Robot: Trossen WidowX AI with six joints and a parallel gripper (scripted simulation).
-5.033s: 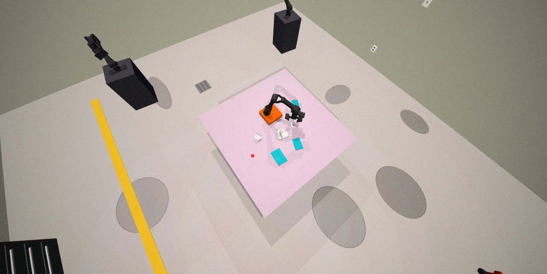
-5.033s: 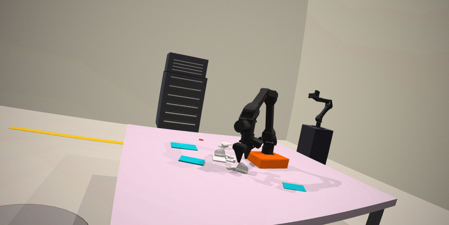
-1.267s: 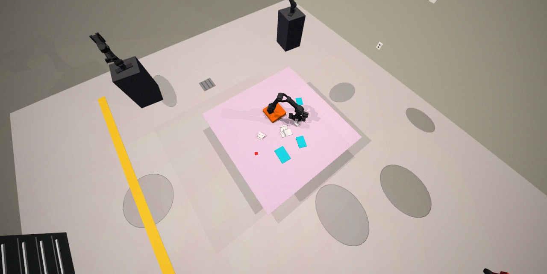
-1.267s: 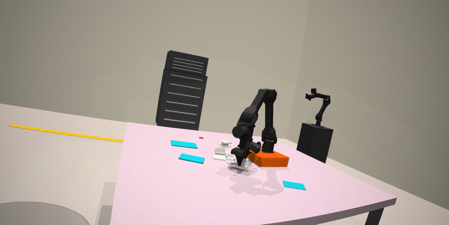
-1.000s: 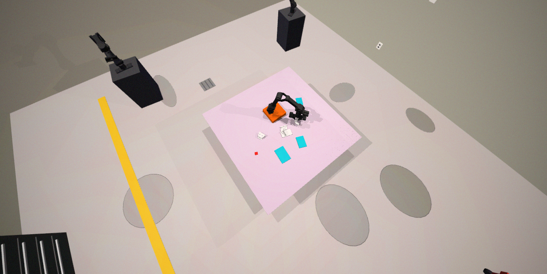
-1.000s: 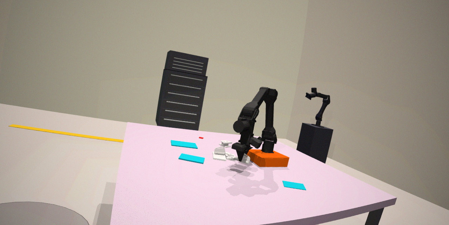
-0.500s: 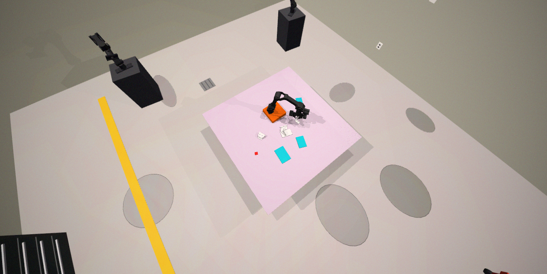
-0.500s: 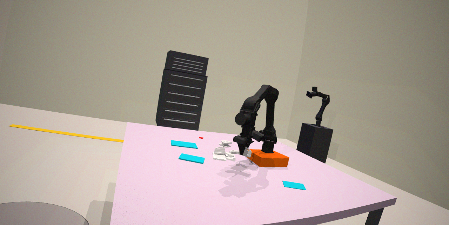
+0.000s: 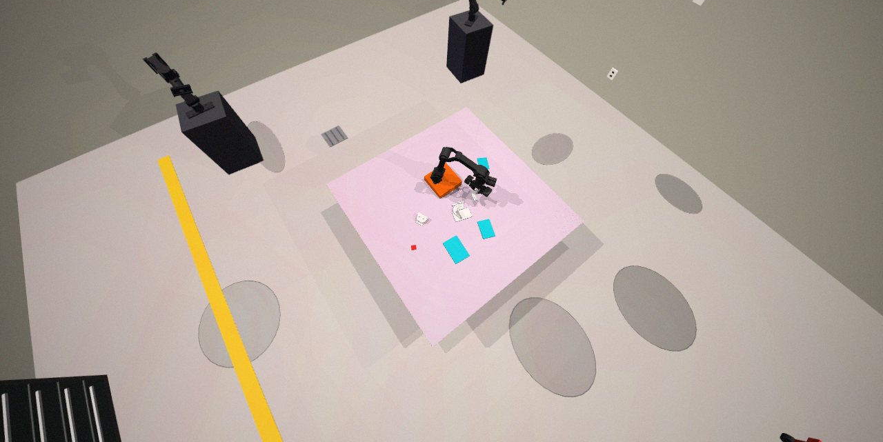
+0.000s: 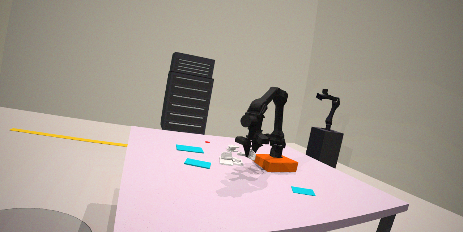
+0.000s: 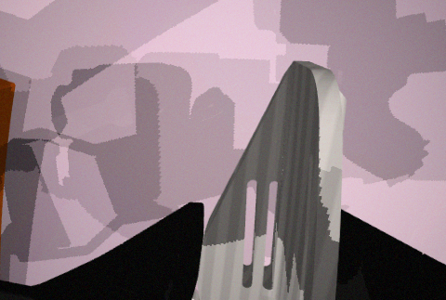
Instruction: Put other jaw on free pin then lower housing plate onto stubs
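My gripper (image 9: 478, 189) (image 10: 252, 151) (image 11: 263, 220) is shut on the loose white jaw (image 9: 474, 194) (image 10: 251, 154) (image 11: 297, 151). The jaw is ribbed, with two slots and a rounded tip, and is held above the table beside the orange block. The white base (image 9: 465, 214) (image 10: 225, 163) lies on the table and carries the other white jaw (image 10: 226, 155); pins and gear teeth are too small to make out. A small white part (image 9: 421, 218) (image 10: 232, 146), apparently the housing plate, lies apart from the base. The base is outside the wrist view.
The orange block (image 9: 441, 187) (image 10: 281, 165) under my arm's base is close to the held jaw. Cyan pads (image 9: 456, 249) (image 9: 486, 229) (image 10: 189, 148) (image 10: 197, 163) lie beyond the white base, another cyan pad (image 9: 482, 163) (image 10: 303, 191) on the other side. A small red square (image 9: 413, 247) (image 10: 207, 142) lies farther off.
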